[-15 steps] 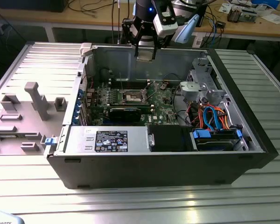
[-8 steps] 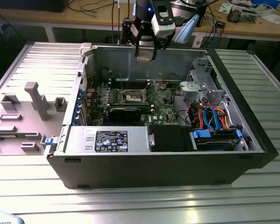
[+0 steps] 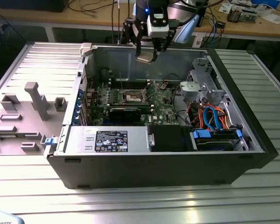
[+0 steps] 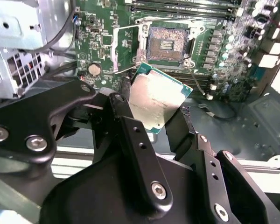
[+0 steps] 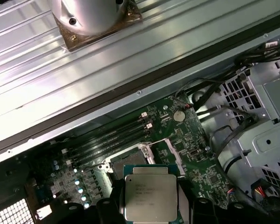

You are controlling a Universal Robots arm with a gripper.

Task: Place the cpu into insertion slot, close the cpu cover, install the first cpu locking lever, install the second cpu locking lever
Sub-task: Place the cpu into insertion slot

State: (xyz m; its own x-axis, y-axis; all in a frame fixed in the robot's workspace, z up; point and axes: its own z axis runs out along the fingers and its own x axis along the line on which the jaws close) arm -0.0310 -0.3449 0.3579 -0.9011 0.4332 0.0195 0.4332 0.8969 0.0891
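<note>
Your gripper (image 4: 153,112) pinches the cpu (image 4: 159,95) by opposite edges, with the insertion slot (image 4: 167,44) beyond its tips; the chip is probably light, rigid and fragile.

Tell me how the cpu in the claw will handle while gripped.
The cpu looks like a thin flat metal-topped plate, so probably stiff and light. The claw holds it by its edges only, and the top looks smooth, so it may slip or tilt.
</note>
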